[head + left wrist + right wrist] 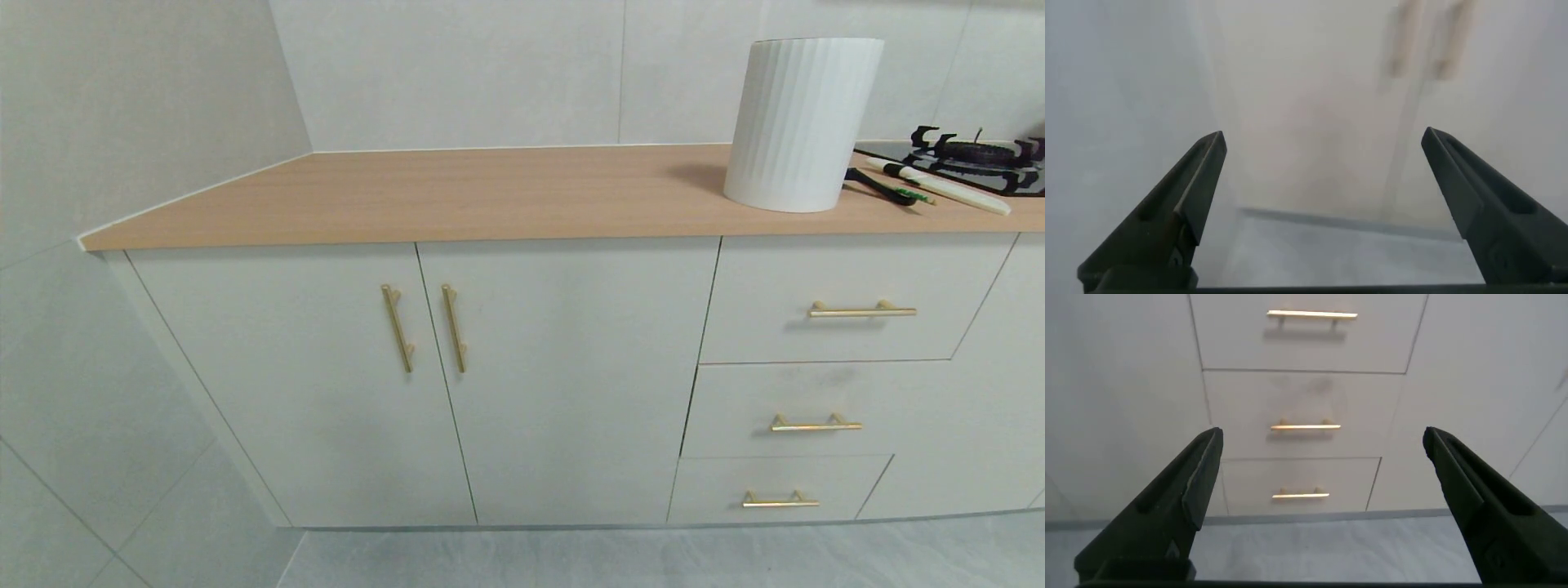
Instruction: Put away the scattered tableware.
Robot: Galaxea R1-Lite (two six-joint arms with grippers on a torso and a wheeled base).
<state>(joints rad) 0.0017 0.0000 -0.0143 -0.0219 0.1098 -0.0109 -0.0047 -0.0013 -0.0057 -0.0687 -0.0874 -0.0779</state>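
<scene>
Head view, upper right of the frame: lying on the wooden desk (490, 192), a white-handled utensil (951, 189) and a black-handled utensil (875, 184), close together, just right of a white ribbed canister (796, 122) and beside a black hob (980, 155); lower in the frame, two shut cabinet doors (424, 384) at centre, three shut drawers (816, 408) at right; left wrist view: left tool (1323, 137) released, fingers wide apart, facing the blurred doors; right wrist view: right tool (1322, 434) likewise released, facing the drawers.

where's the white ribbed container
In the head view, the white ribbed container stands on the wooden countertop at the right, beside the utensils by the stove.
</scene>
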